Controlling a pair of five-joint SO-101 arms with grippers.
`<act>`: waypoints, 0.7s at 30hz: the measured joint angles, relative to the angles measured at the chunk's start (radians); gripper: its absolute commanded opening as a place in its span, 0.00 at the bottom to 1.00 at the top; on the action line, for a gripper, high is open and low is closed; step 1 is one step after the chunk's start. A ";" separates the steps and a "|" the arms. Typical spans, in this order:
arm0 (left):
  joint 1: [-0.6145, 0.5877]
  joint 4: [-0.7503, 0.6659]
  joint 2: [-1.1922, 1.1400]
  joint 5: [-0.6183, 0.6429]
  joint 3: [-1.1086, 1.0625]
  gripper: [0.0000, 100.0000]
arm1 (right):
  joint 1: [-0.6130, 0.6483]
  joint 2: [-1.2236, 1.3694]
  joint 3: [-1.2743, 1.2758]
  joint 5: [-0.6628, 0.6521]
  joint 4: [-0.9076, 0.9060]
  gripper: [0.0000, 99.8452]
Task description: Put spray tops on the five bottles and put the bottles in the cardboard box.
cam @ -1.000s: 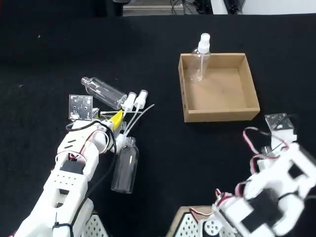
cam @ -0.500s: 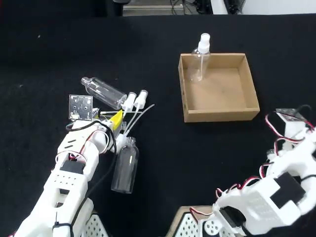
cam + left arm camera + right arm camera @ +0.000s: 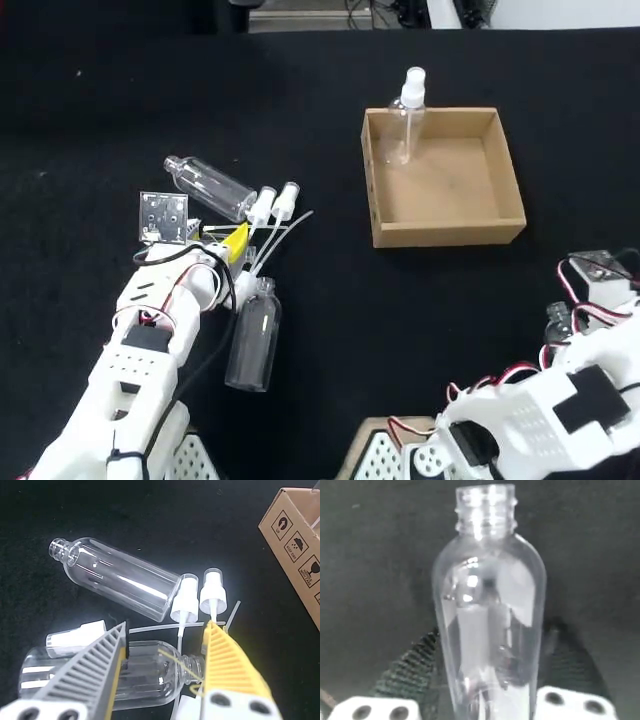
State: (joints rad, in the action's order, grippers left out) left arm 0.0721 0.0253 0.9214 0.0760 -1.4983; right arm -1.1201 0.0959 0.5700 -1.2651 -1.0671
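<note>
Right gripper (image 3: 490, 680): closing on a clear uncapped bottle (image 3: 487, 595), which is being gripped low on its body with the threaded neck pointing away from the wrist. In the high view the right arm (image 3: 560, 410) is seen at the near right corner of the black table (image 3: 90, 90), well apart from the cardboard box (image 3: 445, 235).

Left gripper (image 3: 165, 625): released, with the grey and yellow jaws spread wide and nothing held. It is placed over the cluster of parts on the left side of the table. Directly beneath it a second uncapped bottle (image 3: 150, 667) is laid on its side, neck toward the yellow jaw. A loose spray top (image 3: 75, 636) is laid just beside that bottle. Past the jaw tips a nearer spray top (image 3: 184, 599) and a farther spray top (image 3: 213, 587) are laid side by side, their dip tubes trailing back toward the gripper. A third uncapped bottle (image 3: 117, 577) is laid on its side with its base just beside the nearer spray top and its neck pointing away.

Cardboard box: one capped bottle (image 3: 408, 120) is stood in the far left corner, its spray top rising past the rim.
</note>
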 measured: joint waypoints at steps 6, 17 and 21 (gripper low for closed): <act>0.002 0.000 0.000 0.000 0.000 0.24 | 0.002 -0.077 -0.038 0.074 -0.035 0.01; 0.002 0.000 0.000 0.000 0.000 0.24 | 0.078 -0.562 0.026 0.359 -0.031 0.01; 0.002 0.000 0.000 0.000 0.000 0.24 | 0.189 -0.810 0.187 0.568 0.078 0.01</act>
State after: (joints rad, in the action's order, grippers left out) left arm 0.0736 0.0253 0.9214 0.0760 -1.4983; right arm -0.9314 -0.7142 0.7572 -0.6974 -0.9889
